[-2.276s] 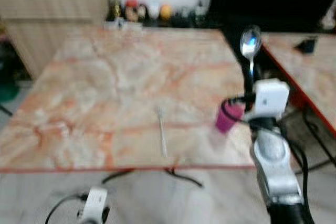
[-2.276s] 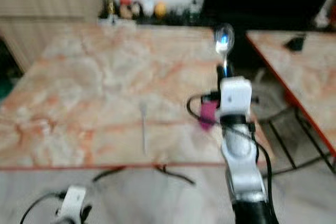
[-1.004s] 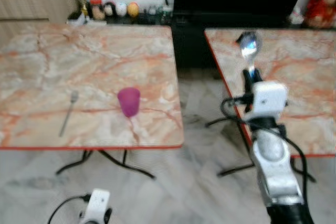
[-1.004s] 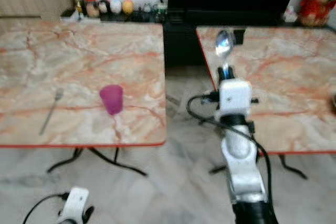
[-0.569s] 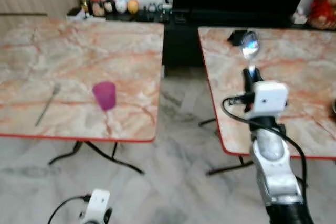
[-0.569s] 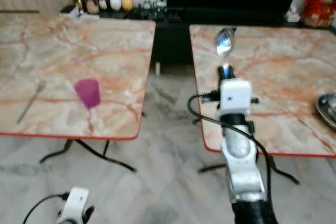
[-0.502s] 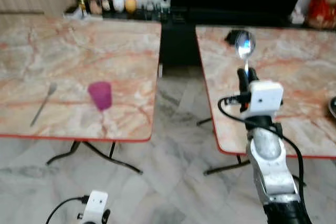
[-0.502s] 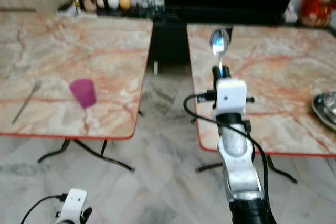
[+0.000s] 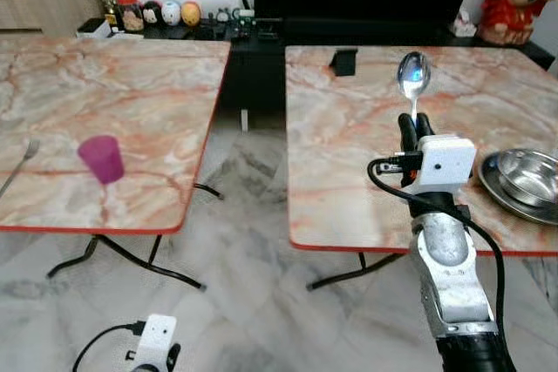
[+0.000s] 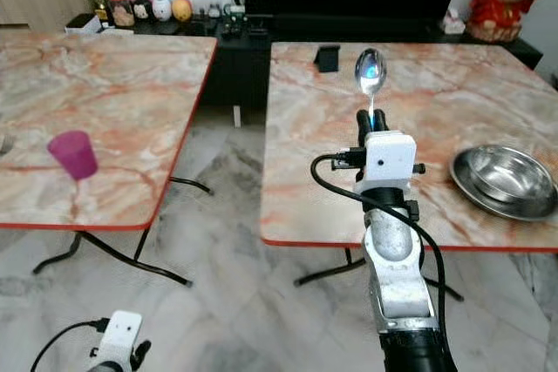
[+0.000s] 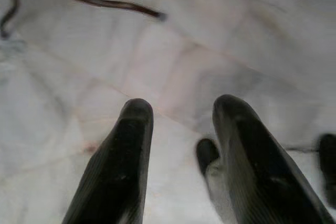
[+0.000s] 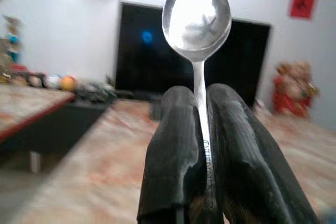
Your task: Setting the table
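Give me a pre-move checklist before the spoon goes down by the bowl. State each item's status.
1. Grip on spoon: ok, the right gripper is shut on its handle, bowl end up.
2. Spoon upright, not slipping: ok, it stands straight between the fingers.
3. Target in view: ok, the steel bowl sits on its plate on the right table.
4. Free spot beside the bowl: ok, bare tabletop lies to its left.
5. Left gripper out of the way: ok, open, hanging low over the floor.
6. Reach to the spot: cannot tell.
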Motion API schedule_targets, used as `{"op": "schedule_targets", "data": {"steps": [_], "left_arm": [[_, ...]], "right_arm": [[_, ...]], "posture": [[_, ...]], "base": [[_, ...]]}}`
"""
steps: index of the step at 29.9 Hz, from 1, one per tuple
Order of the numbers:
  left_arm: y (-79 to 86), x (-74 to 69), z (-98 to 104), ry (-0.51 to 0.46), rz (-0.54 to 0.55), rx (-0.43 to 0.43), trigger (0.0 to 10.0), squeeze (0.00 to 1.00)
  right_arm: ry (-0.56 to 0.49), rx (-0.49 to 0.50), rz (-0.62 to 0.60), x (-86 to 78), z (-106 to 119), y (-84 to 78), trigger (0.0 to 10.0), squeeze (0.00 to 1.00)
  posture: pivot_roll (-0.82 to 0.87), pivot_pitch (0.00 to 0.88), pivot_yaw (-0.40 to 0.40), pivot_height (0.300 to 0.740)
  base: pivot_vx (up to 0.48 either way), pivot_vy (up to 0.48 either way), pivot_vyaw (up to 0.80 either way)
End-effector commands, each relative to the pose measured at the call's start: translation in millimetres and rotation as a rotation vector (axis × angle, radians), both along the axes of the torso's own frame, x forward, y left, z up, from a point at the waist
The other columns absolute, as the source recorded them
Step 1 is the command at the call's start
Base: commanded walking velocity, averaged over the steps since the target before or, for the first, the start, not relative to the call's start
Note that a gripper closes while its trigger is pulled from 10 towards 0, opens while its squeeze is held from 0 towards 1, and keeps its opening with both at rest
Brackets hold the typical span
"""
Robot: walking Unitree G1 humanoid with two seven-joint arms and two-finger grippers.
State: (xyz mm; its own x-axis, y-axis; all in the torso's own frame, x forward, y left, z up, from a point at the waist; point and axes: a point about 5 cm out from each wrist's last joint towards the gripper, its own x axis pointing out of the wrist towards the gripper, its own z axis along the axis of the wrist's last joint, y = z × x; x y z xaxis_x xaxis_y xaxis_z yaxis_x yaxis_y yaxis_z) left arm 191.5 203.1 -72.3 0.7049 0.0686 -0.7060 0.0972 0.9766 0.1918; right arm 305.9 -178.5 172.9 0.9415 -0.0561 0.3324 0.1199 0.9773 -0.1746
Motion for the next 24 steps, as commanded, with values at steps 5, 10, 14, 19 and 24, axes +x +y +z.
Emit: {"op": "schedule_targets", "data": {"steps": [5,10,14,19,24], "left_arm": [[2.9,-2.8,-1.3,0.016,-0.006,0.012,10.0,0.0],[2.8,-3.1,-1.5,0.018,-0.005,0.012,10.0,0.0],[3.1,-3.1,-1.5,0.018,-0.003,0.012,10.0,0.0],[3.2,-3.1,-1.5,0.018,-0.003,0.012,10.0,0.0],[3.5,-3.3,-1.6,0.02,-0.004,0.012,10.0,0.0]], "right_arm": [[-0.04,0.016,-0.006,2.3,9.8,0.8,10.0,0.0],[-0.053,0.022,-0.007,1.9,11.5,0.1,10.0,0.0],[-0.048,0.018,-0.005,2.5,11.0,1.0,10.0,0.0],[-0.051,0.019,-0.009,2.6,11.5,0.3,10.0,0.0],[-0.049,0.018,-0.013,2.5,11.3,0.1,10.0,0.0]], "posture": [[-0.04,0.0,-0.017,0.74],[-0.04,0.0,-0.017,0.74],[-0.03,0.0,-0.018,0.74],[-0.03,0.0,-0.018,0.74],[-0.04,0.0,-0.017,0.74]], "base": [[0.0,-0.302,0.0],[0.0,-0.303,0.0],[0.0,-0.298,0.0],[0.0,-0.302,0.0],[0.0,-0.302,0.0]]}}
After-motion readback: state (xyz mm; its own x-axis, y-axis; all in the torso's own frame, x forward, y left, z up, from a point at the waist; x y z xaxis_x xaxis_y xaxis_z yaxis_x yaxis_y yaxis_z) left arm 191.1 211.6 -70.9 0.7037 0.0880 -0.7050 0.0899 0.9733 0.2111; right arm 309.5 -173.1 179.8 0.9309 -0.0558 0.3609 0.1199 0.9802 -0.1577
